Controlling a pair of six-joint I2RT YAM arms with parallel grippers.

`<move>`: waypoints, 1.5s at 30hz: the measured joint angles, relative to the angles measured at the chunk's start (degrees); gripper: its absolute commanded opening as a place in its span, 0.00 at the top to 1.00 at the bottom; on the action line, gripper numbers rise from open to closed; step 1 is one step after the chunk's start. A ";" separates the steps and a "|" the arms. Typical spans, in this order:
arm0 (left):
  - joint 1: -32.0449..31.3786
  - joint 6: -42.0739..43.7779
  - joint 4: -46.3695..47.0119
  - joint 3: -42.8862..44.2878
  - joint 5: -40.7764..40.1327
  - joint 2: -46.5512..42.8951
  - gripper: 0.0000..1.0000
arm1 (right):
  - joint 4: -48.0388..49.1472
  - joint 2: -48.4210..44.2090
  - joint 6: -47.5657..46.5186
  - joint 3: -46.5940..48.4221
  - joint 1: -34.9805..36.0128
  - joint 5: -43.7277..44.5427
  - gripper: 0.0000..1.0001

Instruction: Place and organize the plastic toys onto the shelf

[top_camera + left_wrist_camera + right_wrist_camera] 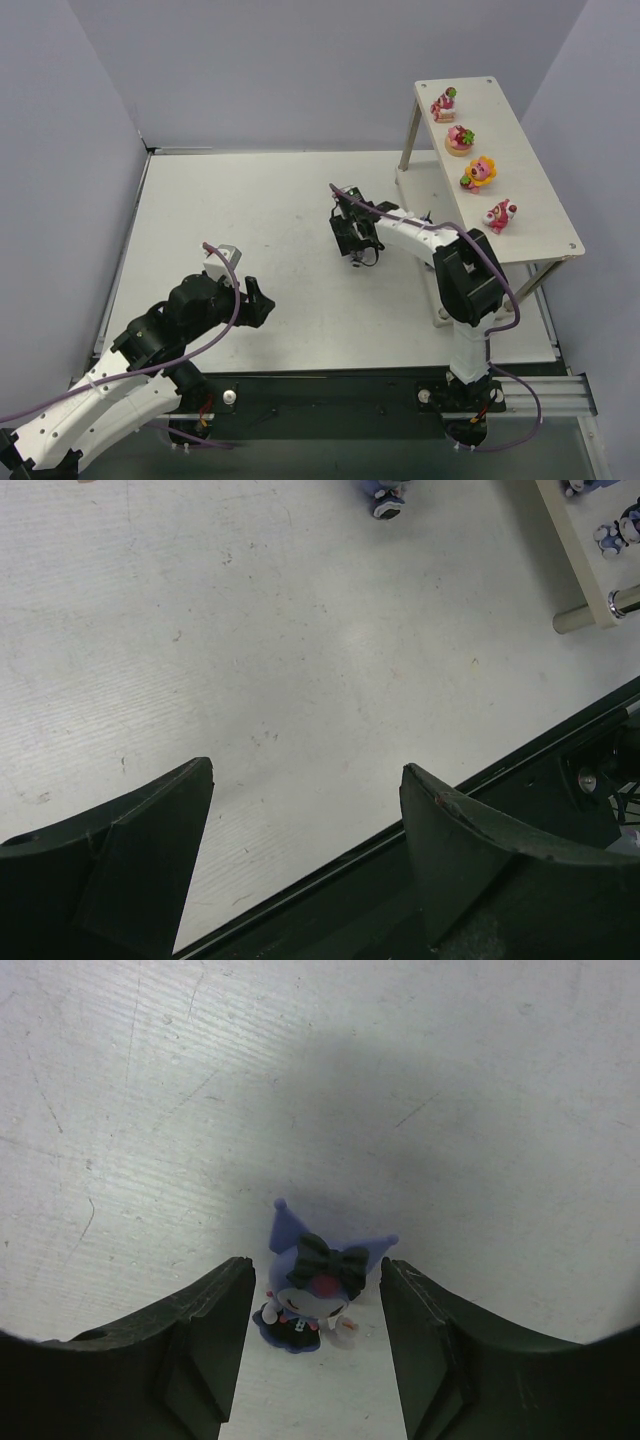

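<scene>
From above, four bright toys (pixel 467 158) sit in a row on top of the shelf (pixel 530 190), and the right wrist view shows the blue toy (pixel 315 1295) standing on the desk (pixel 450 1080) between the right fingers (pixel 200 1350), so close I cannot tell if they pinch it. The right arm (pixel 410 235) reaches left and points down; the left arm (pixel 170 320) bends low, left fingers (pixel 130 880) spread wide over the desk.

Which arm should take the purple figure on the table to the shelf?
Right. The right hand brackets the purple figure, a finger each side, near the shelf. The left hand sits open, far from both.
</scene>
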 measured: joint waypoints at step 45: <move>0.00 -0.04 0.00 -0.02 -0.11 -0.22 0.15 | 5.05 -5.25 -4.28 -6.80 -0.02 -2.80 1.00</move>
